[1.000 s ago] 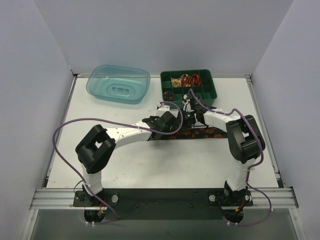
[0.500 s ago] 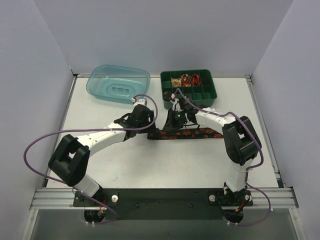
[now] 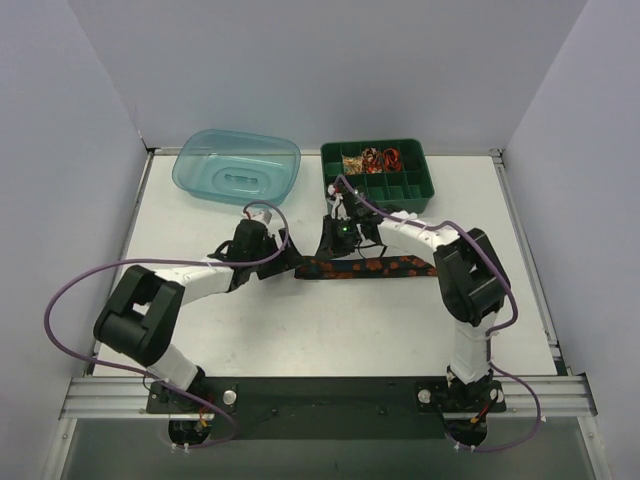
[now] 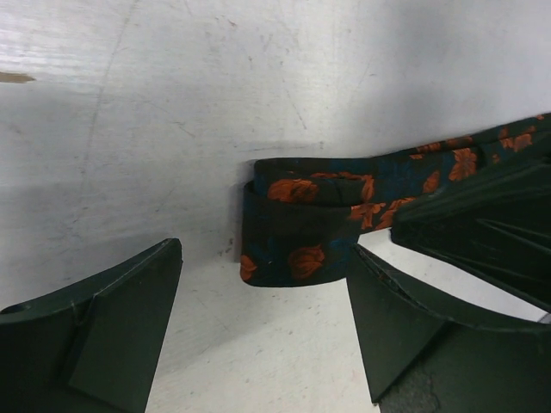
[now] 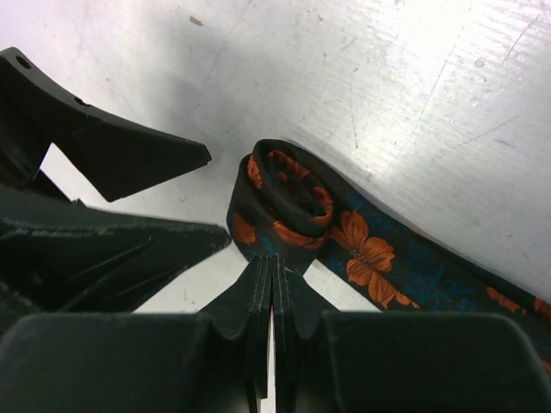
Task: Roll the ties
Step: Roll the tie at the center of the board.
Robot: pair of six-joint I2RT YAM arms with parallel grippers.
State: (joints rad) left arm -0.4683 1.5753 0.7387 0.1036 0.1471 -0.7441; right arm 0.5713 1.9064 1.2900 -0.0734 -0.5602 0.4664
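One tie (image 3: pixel 375 267), black with orange flowers, lies across the table's middle. Its left end is curled into a small roll (image 5: pixel 288 202), which also shows in the left wrist view (image 4: pixel 293 232). My right gripper (image 3: pixel 322 256) comes down from behind. Its fingers are shut, and their tips (image 5: pixel 274 262) meet just short of the roll, holding nothing. My left gripper (image 3: pixel 284 260) is open just left of the roll. In its own view the left gripper (image 4: pixel 264 258) has a finger on either side of the roll, not touching it.
A green compartment tray (image 3: pixel 415 196) with rolled ties (image 3: pixel 380 158) in its back cells stands behind the right gripper. A blue plastic tub (image 3: pixel 237 167) stands upright at the back left. Purple cables loop off both arms.
The left arm has drawn back to the left and its gripper has come off the tie. The right gripper has moved left along the tie to its rolled end.
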